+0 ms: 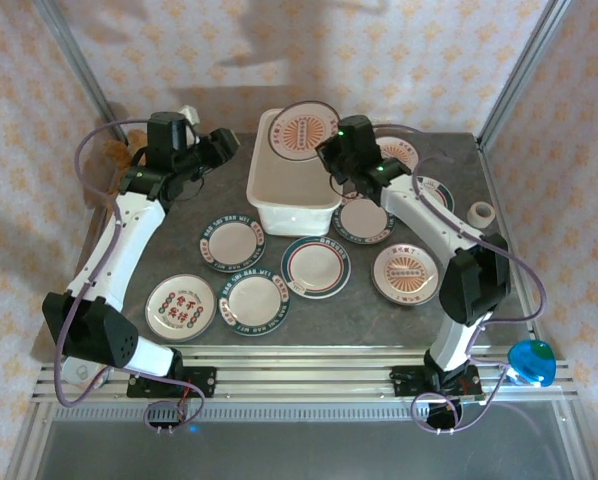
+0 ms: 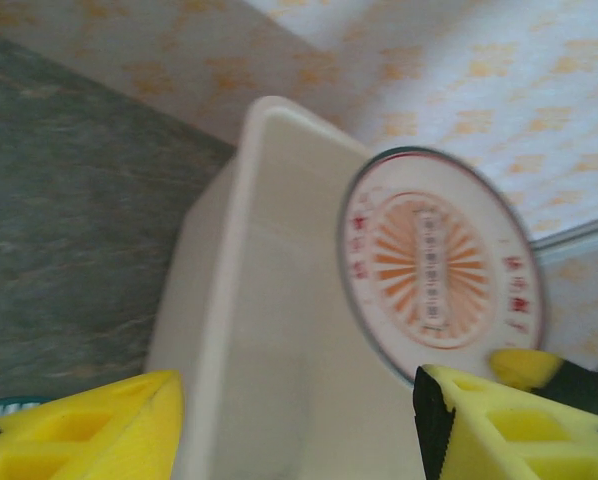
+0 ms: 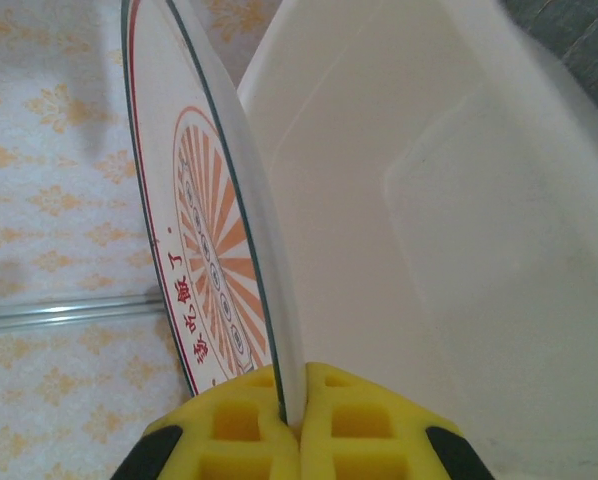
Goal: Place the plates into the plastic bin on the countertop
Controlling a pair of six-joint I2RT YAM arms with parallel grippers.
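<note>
Over the far end of the plastic bin (image 1: 294, 215), the right claw (image 1: 329, 152) pinches a sunburst plate (image 1: 304, 128) by its rim and holds it tilted up, face toward the near side. In the right wrist view the yellow fingers (image 3: 229, 425) are pressed onto the plate's edge, and the top of the plate is cut off. Whether the plate touches the bin cannot be told. Just left of the bin, the left claw (image 1: 222, 143) hangs spread and empty. Its wrist view is blurred and shows the fingertips (image 2: 79, 430), the bin and the plate. The bin stands on the dark desk (image 1: 189, 215), its far end hidden behind the plate. Nearer than the bin, five plates (image 1: 232, 245) lie flat. To the bin's right, more are partly hidden under the right arm.
</note>
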